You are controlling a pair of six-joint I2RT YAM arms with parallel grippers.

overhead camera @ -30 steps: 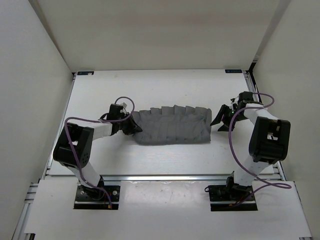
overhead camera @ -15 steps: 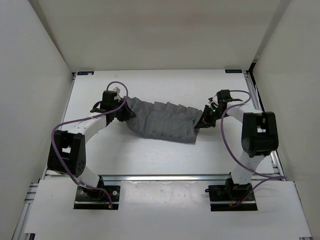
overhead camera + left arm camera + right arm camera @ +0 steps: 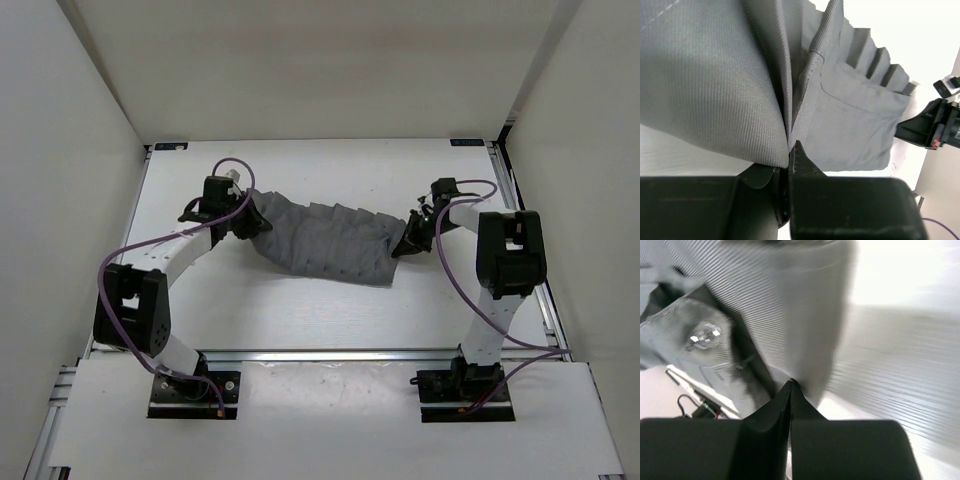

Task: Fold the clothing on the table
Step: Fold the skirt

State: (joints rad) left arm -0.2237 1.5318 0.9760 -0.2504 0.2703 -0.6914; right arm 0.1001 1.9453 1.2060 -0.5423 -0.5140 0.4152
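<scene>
The grey clothing lies bunched in pleat-like folds across the middle of the white table, its left end raised. My left gripper is shut on that left end. In the left wrist view a fold of the clothing is pinched between the jaws of the left gripper. My right gripper sits at the right end of the garment. In the right wrist view the right gripper has its jaws closed together, with the clothing caught at their tip.
White walls close in the table on the left, back and right. A silver rail runs along the near edge by the arm bases. Purple cables loop off both arms. The right gripper's black body shows beyond the garment.
The left gripper moved up and toward the far side of the table, lifting the garment's left end with it, and the right gripper moved in toward the middle. The right gripper went from open beside the cloth to shut on its right end.
</scene>
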